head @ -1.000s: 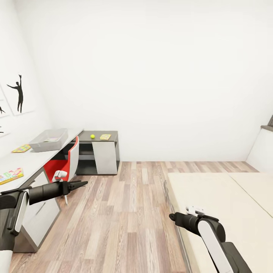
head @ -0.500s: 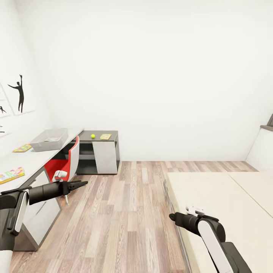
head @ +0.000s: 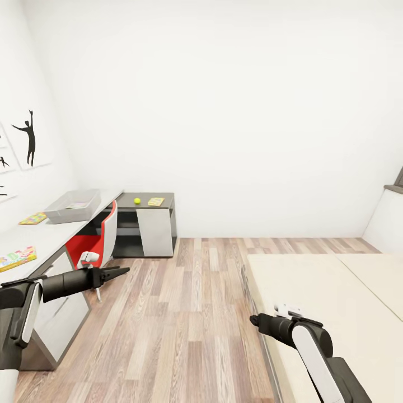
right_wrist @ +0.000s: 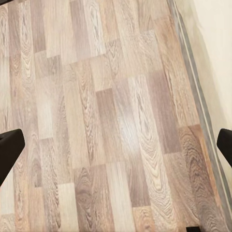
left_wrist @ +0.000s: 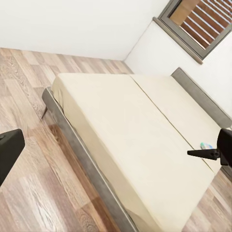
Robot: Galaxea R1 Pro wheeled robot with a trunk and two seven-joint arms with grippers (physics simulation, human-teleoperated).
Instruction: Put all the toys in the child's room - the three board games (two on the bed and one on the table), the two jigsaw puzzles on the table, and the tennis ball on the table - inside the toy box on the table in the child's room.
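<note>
The view barely changed from 0.5 s before: only the printed box at the table's near end sat slightly lower in frame. On that table the toy box stood beyond the box, a jigsaw puzzle lay beside it, and the tennis ball and a 2nd puzzle rested on the dark far section. The left gripper hung empty beside the table, its fingers wide apart; the right gripper was spread wide over the floor by the bed.
</note>
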